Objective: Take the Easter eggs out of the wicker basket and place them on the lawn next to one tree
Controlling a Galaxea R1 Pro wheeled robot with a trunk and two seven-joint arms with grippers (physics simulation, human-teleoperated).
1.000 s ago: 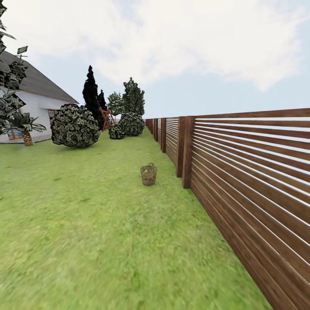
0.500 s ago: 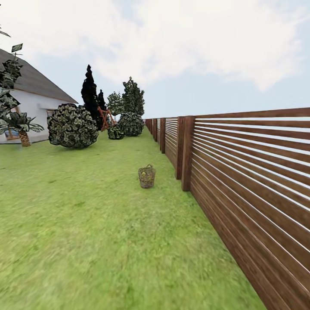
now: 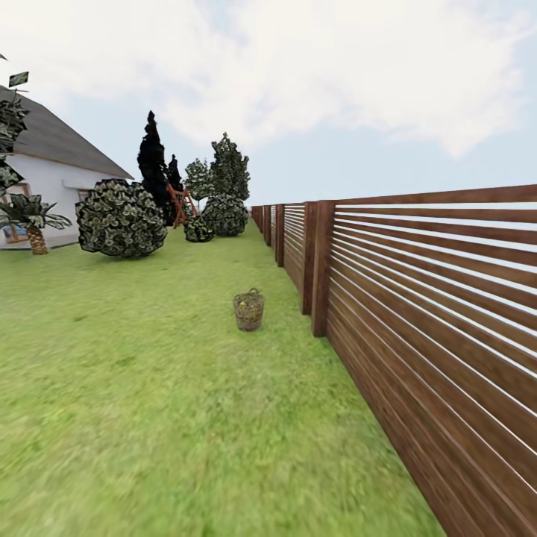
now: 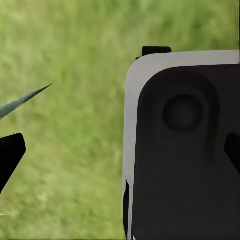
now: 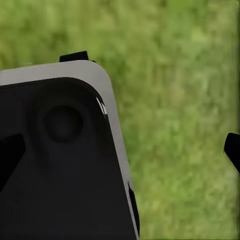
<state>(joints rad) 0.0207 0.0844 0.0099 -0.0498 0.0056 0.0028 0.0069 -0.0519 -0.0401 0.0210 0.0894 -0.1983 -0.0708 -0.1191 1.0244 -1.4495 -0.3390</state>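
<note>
The wicker basket (image 3: pixel 248 310) stands on the lawn (image 3: pixel 149 388) some way ahead, near the wooden fence. Yellow flecks show inside it; I cannot tell the Easter eggs apart at this distance. A tree (image 3: pixel 230 165) with dark green, pale-flecked leaves rises at the far end of the garden, its trunk hidden by a bush. More such leaf clumps (image 3: pixel 9 119) hang at the left edge. My left gripper (image 4: pixel 121 152) is open above grass, beside the robot's base. My right gripper (image 5: pixel 121 150) is likewise open with nothing between its fingers.
A brown slatted fence (image 3: pixel 418 298) runs along the right side. Round bushes (image 3: pixel 119 218) and a near-black tree (image 3: pixel 153 160) stand ahead on the left, in front of a red play tower (image 3: pixel 181 203). A white house (image 3: pixel 52 179) and a short palm (image 3: pixel 31 218) are at far left.
The whole head view has shifted as the robot moves. The basket now shows slightly lower and further left in the picture, and the bushes have slid left.
</note>
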